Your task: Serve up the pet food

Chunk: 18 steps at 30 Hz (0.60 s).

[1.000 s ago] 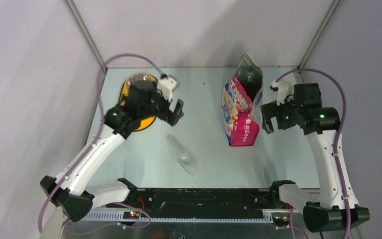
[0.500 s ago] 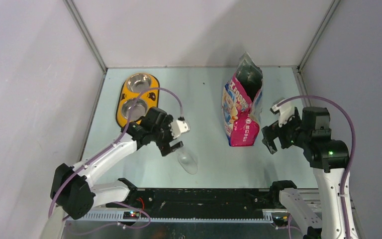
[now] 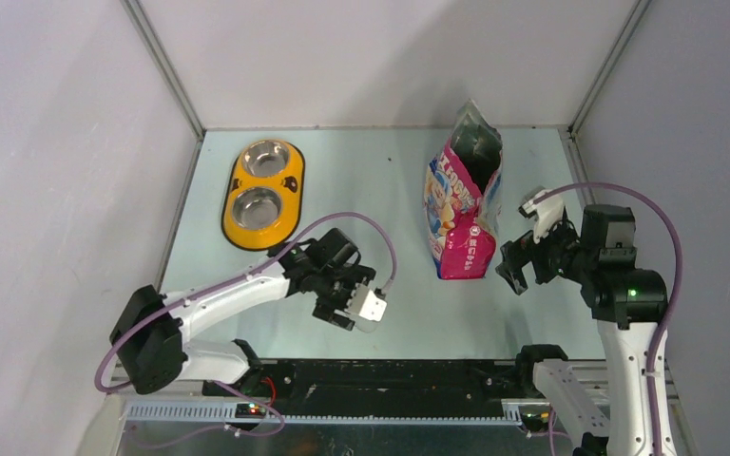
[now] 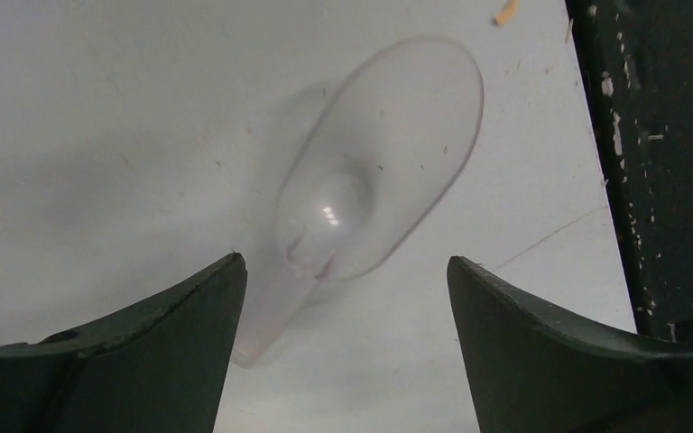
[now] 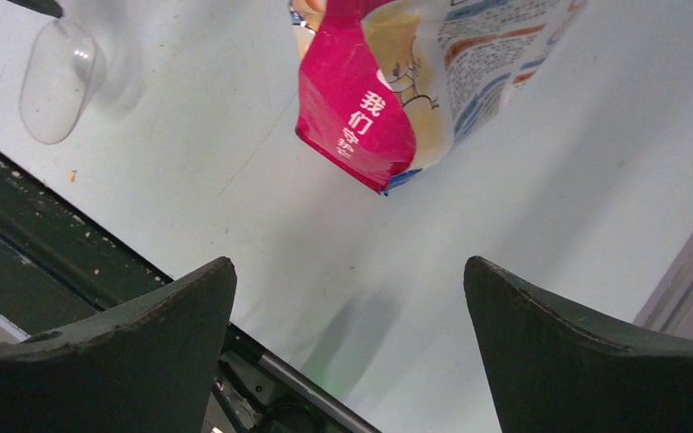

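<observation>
No pet food shows; the dark open top of the pink-blue bag (image 3: 461,204) hides what is inside. The bag stands right of centre and also shows in the right wrist view (image 5: 388,99). A clear plastic scoop (image 4: 379,153) lies empty on the table. My left gripper (image 3: 347,309) is open right above it; in the left wrist view (image 4: 345,262) the scoop's handle (image 4: 266,320) lies by the left finger, not gripped. My right gripper (image 3: 515,266) is open and empty, to the near right of the bag, above bare table (image 5: 350,262).
A yellow double feeder (image 3: 264,177) with two empty steel bowls sits at the far left. A black rail (image 3: 390,375) runs along the near edge, close to the scoop (image 4: 668,135). Grey walls enclose the table on three sides.
My left arm has swung from over the feeder toward the near edge and come down over the scoop. My right arm has drawn back from the bag toward the near side.
</observation>
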Available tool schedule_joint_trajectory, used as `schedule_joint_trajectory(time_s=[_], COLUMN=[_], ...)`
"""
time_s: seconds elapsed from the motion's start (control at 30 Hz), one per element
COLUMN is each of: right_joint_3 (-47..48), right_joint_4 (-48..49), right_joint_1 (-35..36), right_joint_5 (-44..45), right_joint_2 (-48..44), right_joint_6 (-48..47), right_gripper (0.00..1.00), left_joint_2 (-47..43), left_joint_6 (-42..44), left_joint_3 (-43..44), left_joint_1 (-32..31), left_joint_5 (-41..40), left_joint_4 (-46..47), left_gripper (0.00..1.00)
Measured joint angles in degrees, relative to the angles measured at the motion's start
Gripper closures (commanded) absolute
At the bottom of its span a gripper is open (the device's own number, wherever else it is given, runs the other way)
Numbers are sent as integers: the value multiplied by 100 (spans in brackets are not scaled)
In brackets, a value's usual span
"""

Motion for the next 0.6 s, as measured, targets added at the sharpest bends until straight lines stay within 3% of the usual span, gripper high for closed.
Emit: schedule_joint_trajectory(time_s=[0.33,0.6], right_joint_3=[-33,-33], right_joint_4=[0,-247], right_joint_1=[-11,-9], right_joint_5=[-155,-590], right_joint_2=[-52,-44], right_joint_6=[339,208], right_gripper=[0,0], left_joint_2=[994,1440], left_joint_6=[74,76], left_joint_3=[1152,1169], left_joint_1=[-367,-509], left_joint_5=[162,125], left_joint_4=[-411,-282], left_gripper=[38,46])
